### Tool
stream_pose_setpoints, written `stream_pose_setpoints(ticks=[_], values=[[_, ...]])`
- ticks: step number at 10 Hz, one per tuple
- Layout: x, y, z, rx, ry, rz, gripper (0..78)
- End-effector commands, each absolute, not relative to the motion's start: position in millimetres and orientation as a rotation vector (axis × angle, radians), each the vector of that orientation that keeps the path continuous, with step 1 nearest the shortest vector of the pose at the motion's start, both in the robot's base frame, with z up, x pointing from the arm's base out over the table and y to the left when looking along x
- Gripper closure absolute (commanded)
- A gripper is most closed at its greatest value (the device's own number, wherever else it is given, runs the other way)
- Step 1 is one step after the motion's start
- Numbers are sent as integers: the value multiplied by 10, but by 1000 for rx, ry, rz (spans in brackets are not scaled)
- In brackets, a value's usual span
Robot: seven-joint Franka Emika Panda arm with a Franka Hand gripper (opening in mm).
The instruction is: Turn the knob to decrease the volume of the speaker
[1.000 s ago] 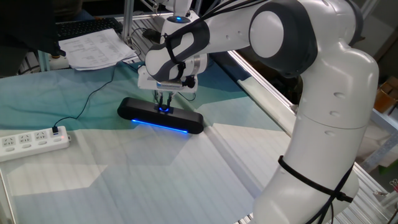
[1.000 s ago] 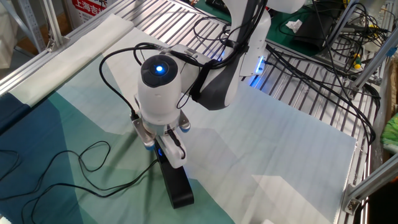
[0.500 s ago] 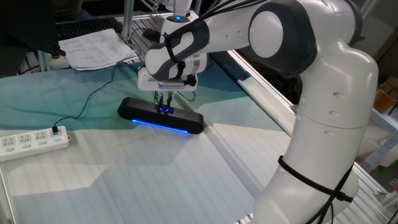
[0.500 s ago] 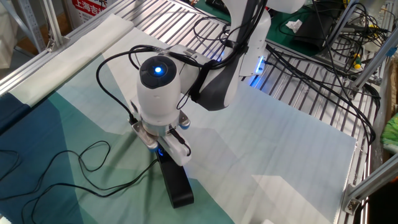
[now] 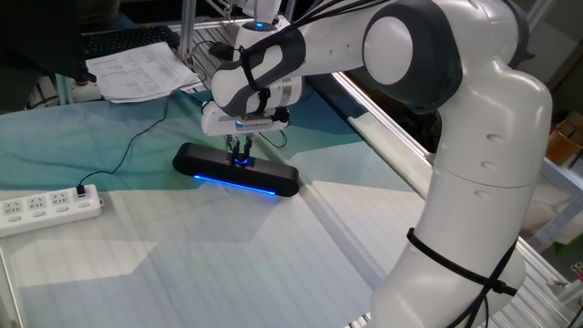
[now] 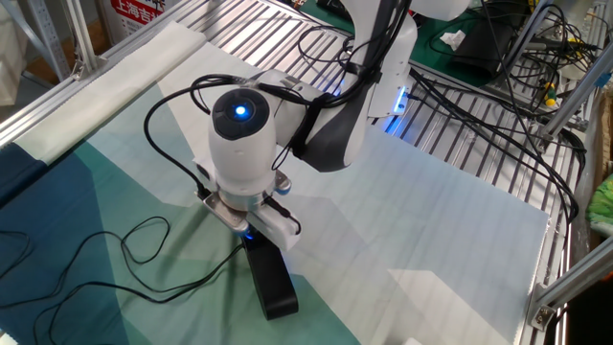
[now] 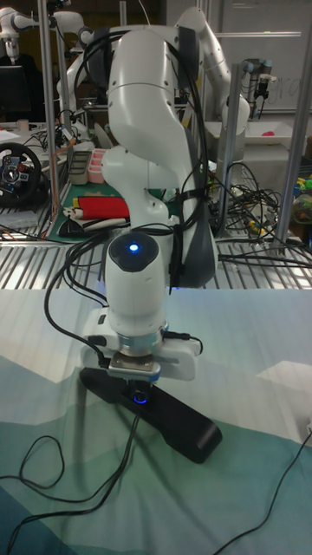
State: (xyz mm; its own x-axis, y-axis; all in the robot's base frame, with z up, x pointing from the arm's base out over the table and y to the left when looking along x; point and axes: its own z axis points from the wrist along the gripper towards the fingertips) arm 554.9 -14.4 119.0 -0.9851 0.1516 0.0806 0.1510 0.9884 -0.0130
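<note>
Speaker [image 5: 235, 170], a long slim glossy black bar with rounded ends and a glowing blue edge, lies on smooth teal and white cloth [image 5: 228, 264]. Directly above its middle, the white gripper [image 5: 240, 157] points down, its dark fingers clamped on the small round blue-lit knob [image 7: 139, 399]. A white plastic power strip [image 5: 47, 208] sits well apart from the speaker.

Arm: we reach out from our white base over the table, elbow high, forearm angled downward.
Wrist: we hold it vertical, its blue status light glowing on top, the hand turned at a slant.
Gripper [image 5: 240, 156]: we point it straight down, fingers [image 7: 139, 390] drawn close together around the knob [image 5: 240, 161] on top of the speaker [image 5: 273, 179].
</note>
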Motion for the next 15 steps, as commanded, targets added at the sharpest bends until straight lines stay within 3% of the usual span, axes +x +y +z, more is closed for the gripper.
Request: stream_pose_setpoints(ticks=[1,15], values=[[5554,-151,1202,-97,-3057,0,764],[5541,-154,1213,244,-3076,-9,764]])
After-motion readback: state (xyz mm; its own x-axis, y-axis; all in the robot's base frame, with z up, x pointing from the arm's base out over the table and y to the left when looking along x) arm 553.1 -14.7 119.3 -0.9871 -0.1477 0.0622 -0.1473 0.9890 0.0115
